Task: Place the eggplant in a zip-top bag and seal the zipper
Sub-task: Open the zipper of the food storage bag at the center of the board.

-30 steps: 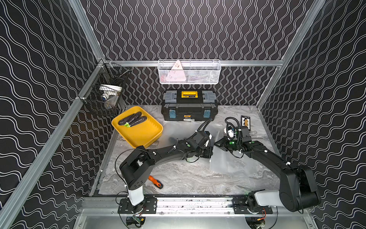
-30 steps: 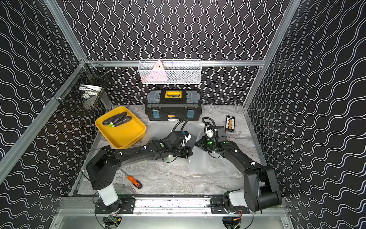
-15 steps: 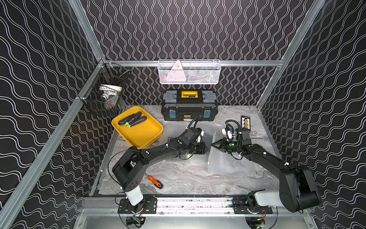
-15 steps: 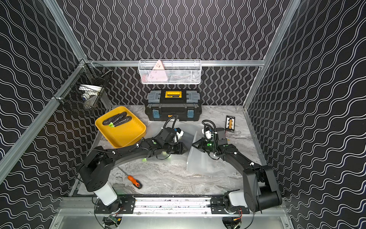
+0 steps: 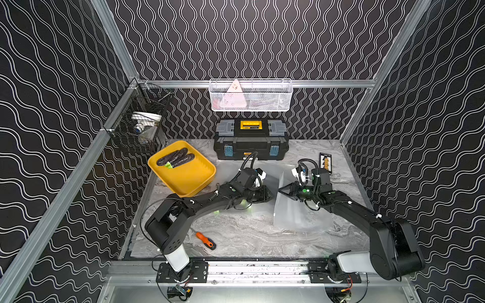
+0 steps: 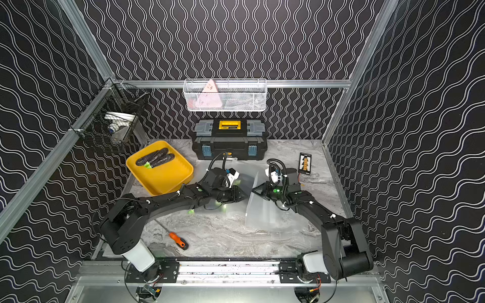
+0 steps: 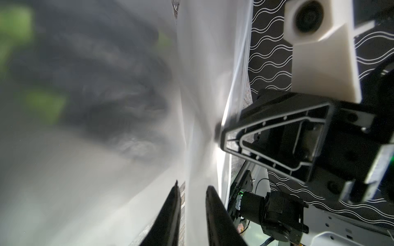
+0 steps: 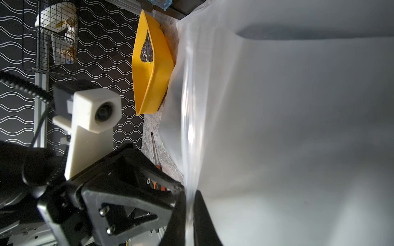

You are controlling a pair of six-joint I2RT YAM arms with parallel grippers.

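Two dark eggplants [image 5: 175,159] lie in the yellow tray [image 5: 193,181] at the back left, also seen in the other top view [image 6: 154,158]. The translucent zip-top bag [image 5: 296,215] [image 6: 267,213] lies mid-table with its left edge pulled upright. My right gripper [image 5: 281,189] [image 8: 189,194] is shut on that raised edge. My left gripper [image 5: 270,195] [image 7: 193,184] faces it from the left; its fingers [image 7: 214,208] stand apart with the bag film [image 7: 202,85] running through the gap. The bag [image 8: 298,127] holds eggplants.
A black toolbox [image 5: 250,141] stands at the back. An orange-handled screwdriver [image 5: 206,240] lies near the front left. A white mesh basket [image 5: 250,95] hangs on the back wall, a black wire basket [image 5: 139,128] on the left rail. A small black card [image 5: 325,162] lies back right.
The left gripper opened and moved a little left and toward the back. The right gripper lifted that edge, so the bag now stands up on its left side.
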